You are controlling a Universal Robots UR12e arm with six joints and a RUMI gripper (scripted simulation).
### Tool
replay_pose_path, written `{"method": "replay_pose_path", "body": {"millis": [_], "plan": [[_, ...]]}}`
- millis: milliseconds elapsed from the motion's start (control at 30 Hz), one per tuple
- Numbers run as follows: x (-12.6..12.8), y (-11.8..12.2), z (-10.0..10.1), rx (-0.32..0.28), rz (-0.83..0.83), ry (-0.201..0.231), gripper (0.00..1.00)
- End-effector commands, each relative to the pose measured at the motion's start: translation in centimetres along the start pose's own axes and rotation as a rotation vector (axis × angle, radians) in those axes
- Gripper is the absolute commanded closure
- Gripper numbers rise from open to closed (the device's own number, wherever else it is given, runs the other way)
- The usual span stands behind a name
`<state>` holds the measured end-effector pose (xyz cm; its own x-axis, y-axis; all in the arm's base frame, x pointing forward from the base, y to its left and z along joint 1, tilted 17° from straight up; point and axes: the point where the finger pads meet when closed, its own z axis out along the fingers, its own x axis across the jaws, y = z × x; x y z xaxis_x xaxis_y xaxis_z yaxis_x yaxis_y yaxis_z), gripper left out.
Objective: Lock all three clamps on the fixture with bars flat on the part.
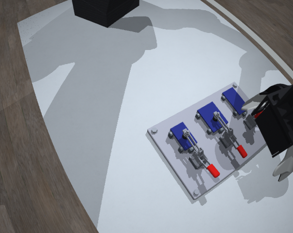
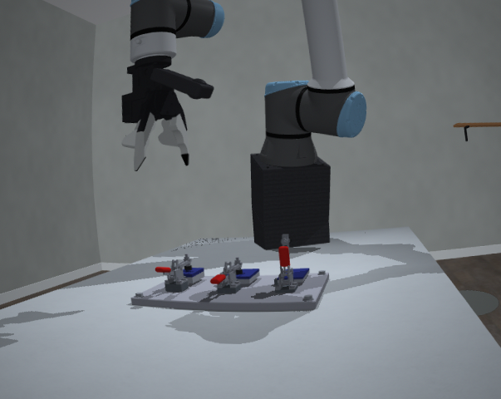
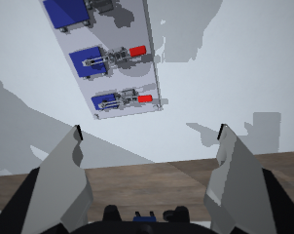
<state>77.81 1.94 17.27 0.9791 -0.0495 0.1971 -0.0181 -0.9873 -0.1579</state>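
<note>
Fixture plate (image 1: pixel 171 150) (image 2: pixel 224 304) (image 3: pixel 129 78) is on the table (image 1: pixel 131 195) (image 2: pixel 242 369) (image 3: pixel 196 88), three clamps on it in a row, each beside a blue part. One clamp is plainly open: upright red handle (image 2: pixel 284 256) in the exterior view, bar standing up off its part; the top view has it mostly behind the gripper (image 1: pixel 263 140) (image 2: pixel 160 162) (image 3: pixel 150 132). The middle clamp (image 1: pixel 226 139) (image 2: pixel 228 285) (image 3: pixel 119 55) and the end clamp (image 1: pixel 197 160) (image 2: pixel 176 283) (image 3: pixel 128 96) both have bars over their parts and handles swung outward. Can't confirm either is locked; the middle handle sits lower than the end one in the exterior view, so I'd check the end one for a near-closed stop. Fingers are wide apart, nothing between them, up in the air well above the plate. My read: approach phase, no handle being pushed. Next move: line up on whichever handle gets done first, come down behind it, push through the stiff point to the hard stop, then check the bar is flat. The upright one needs the full swing.
</note>
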Motion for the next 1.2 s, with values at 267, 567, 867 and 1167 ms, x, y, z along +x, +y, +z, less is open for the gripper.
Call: {"method": "replay_pose_path", "body": {"millis": [267,567,867,1167], "plan": [[-3.7,2.0,1.2,0.003,0.393,0.018,0.0],[-5.7,3.0,1.7,0.008,0.586,0.023,0.0],[-7.6,3.8,2.3,0.013,0.765,0.027,0.0],[-9.7,4.7,2.9,0.021,0.962,0.031,0.0]]}}
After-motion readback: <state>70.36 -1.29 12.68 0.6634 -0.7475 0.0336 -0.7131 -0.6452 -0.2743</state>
